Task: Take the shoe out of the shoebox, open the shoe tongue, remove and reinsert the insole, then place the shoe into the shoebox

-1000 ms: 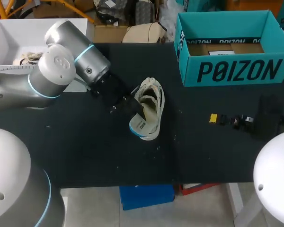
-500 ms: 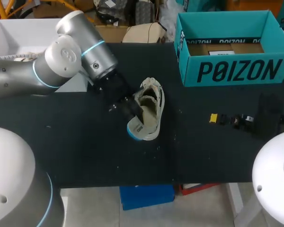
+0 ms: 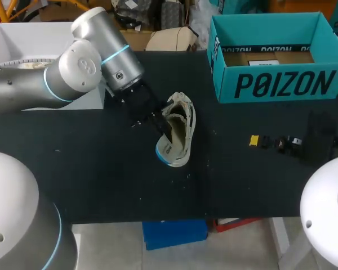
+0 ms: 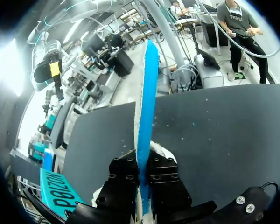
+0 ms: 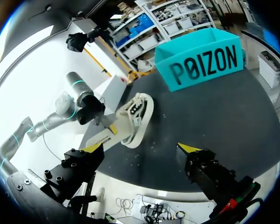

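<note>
While the left arm (image 3: 84,67) swung its wrist toward the table's far side over the last second, the left gripper (image 3: 159,124) stayed at the shoe's opening. Its fingers were pinched shut on the insole (image 3: 168,151). The insole's free heel end drifted slightly toward the arm and then back, and the shoe (image 3: 184,115) barely shifted on the black table (image 3: 101,180).

I judged this to be the insole step. The shoe was already out of the box, but the pictures did not settle whether the insole was coming out or going back in.

From the left wrist, the insole showed edge-on, a thin blue and white strip clamped between the two dark fingers and running straight ahead of them. A pale part of the shoe lay just under the gripper. The shoe sat upright on its sole, with its opening facing up at the gripper's fingers. The teal shoebox (image 3: 270,84) stood open, well apart beyond the shoe. The right gripper (image 5: 142,149) was farther out, spread wide and holding nothing, with the shoe well ahead of it.
</note>
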`<state>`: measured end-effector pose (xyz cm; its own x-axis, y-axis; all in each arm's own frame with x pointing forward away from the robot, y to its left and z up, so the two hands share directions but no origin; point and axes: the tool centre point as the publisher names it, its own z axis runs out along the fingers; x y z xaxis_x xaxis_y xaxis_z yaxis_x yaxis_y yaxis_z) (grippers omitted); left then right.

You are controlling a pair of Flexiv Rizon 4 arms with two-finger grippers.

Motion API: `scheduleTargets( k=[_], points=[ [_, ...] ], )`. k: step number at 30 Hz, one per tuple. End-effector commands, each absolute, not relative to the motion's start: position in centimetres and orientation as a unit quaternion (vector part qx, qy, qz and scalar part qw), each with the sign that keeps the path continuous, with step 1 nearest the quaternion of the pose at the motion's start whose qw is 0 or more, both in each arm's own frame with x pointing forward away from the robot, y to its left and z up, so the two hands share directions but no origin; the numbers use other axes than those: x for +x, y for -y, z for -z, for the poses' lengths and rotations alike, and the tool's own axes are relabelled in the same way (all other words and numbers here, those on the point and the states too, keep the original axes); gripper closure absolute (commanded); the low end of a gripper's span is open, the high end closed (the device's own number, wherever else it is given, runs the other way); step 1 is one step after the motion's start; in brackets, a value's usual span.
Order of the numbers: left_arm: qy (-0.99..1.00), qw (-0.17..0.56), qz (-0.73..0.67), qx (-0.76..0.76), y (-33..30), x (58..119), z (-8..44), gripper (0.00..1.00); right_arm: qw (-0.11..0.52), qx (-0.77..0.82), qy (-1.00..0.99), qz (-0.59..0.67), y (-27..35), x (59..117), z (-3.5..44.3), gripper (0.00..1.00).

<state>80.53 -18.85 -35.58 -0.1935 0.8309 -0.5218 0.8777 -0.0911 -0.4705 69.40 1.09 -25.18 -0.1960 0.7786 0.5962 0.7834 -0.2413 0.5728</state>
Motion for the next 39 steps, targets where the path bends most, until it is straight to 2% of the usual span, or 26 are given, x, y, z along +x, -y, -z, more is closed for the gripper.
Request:
scheduleTargets(
  k=[1, 25, 26, 27, 28, 30, 33, 39],
  points=[
    [-0.672, 0.041, 0.389, 0.628, 18.9, 80.8, 36.3, 1.00, 0.009, -0.634, 0.618, 0.465, -0.9, 69.5, 25.1, 0.00],
    [-0.692, 0.176, 0.375, 0.591, 20.5, 85.8, 37.7, 1.00, 0.009, -0.634, 0.618, 0.465, -0.9, 69.5, 25.1, 0.00],
    [-0.692, 0.175, 0.376, 0.591, 20.5, 85.8, 37.7, 0.94, 0.009, -0.634, 0.618, 0.465, -0.9, 69.5, 25.1, 0.00],
    [-0.691, 0.176, 0.381, 0.588, 20.5, 85.6, 37.6, 0.65, 0.009, -0.634, 0.618, 0.465, -0.9, 69.5, 25.1, 0.00],
    [-0.690, 0.173, 0.389, 0.586, 20.5, 85.5, 37.4, 0.52, 0.009, -0.634, 0.618, 0.465, -0.9, 69.5, 25.1, 0.00],
    [-0.688, 0.175, 0.393, 0.585, 20.5, 85.2, 36.9, 0.50, 0.009, -0.634, 0.618, 0.465, -0.9, 69.5, 25.1, 0.00],
    [-0.685, 0.170, 0.400, 0.585, 20.3, 84.8, 35.9, 0.27, 0.009, -0.634, 0.618, 0.465, -0.9, 69.5, 25.1, 0.00],
    [-0.673, 0.164, 0.407, 0.595, 20.1, 83.6, 33.9, 0.35, 0.009, -0.634, 0.618, 0.465, -0.9, 69.5, 25.1, 0.00]
  ],
)
